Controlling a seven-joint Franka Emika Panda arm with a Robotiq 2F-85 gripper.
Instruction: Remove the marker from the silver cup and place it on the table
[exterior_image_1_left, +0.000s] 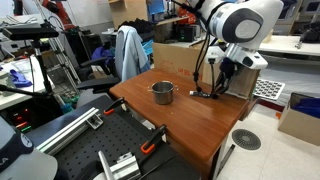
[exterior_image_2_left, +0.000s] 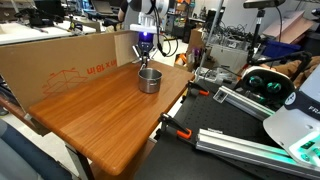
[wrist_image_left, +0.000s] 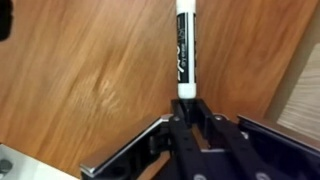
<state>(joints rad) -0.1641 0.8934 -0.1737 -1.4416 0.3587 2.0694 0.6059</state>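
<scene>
The silver cup (exterior_image_1_left: 163, 93) stands on the reddish-brown table (exterior_image_1_left: 190, 125), and it also shows in an exterior view (exterior_image_2_left: 149, 80). The marker (wrist_image_left: 185, 50), white-bodied with a black label, points away from my jaws, low over the table (wrist_image_left: 80, 70). My gripper (wrist_image_left: 187, 108) is shut on the marker's near end. In an exterior view the gripper (exterior_image_1_left: 212, 88) is down near the tabletop beside the cup, with the marker's dark end (exterior_image_1_left: 200, 95) close to the wood. I cannot tell whether the marker touches the table. In an exterior view the gripper (exterior_image_2_left: 145, 50) is behind the cup.
A cardboard box (exterior_image_2_left: 70, 60) runs along one side of the table. A black perforated workbench (exterior_image_1_left: 110, 150) with orange-handled clamps (exterior_image_1_left: 150, 145) adjoins it. The table edge (wrist_image_left: 290, 80) is near the marker. A white grid rack (exterior_image_1_left: 268, 90) is beyond the arm.
</scene>
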